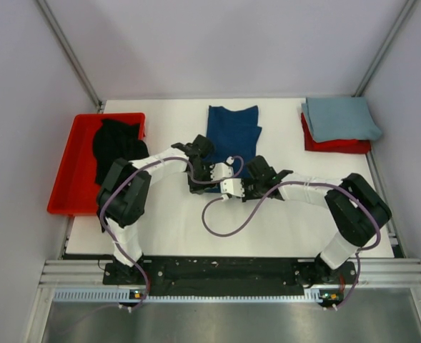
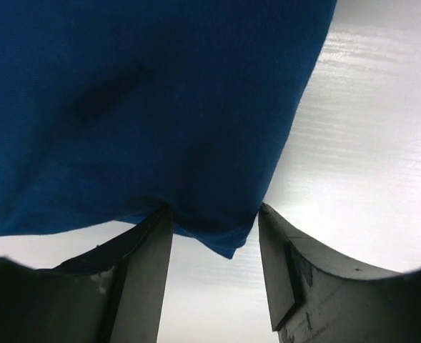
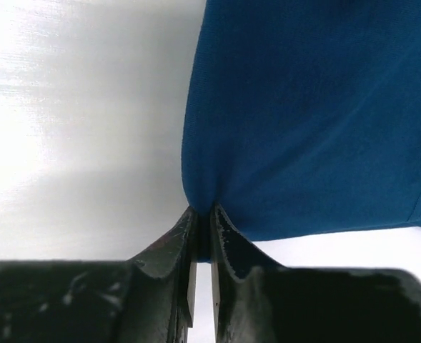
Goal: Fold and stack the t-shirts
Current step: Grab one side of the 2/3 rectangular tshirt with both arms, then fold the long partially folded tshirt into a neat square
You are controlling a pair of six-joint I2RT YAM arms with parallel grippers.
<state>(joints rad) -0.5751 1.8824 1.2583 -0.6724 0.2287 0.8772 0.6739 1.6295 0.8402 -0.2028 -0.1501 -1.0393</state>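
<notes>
The navy t-shirt [image 1: 232, 132] lies mid-frame on the white counter [image 1: 169, 225], the right pincer [image 3: 203, 209] clamped on its near edge, the left pincer [image 2: 215, 211] standing apart around a corner. A fold appears to be starting; next, the left likely must close before both lift together.

Middle shirt [image 1: 231, 132]: deep blue — plain
Tray shirt [image 1: 117, 143]: black
Tray [image 1: 63, 186]: red
Right shirt [image 1: 339, 118]: pale grey-blue
Desk [image 1: 174, 221]: white

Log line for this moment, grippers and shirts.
left gripper: open, blue t-shirt corner between jaws | right gripper: shut on blue t-shirt edge | black t-shirt: in red tray | grey-blue t-shirt: folded, far right
</notes>
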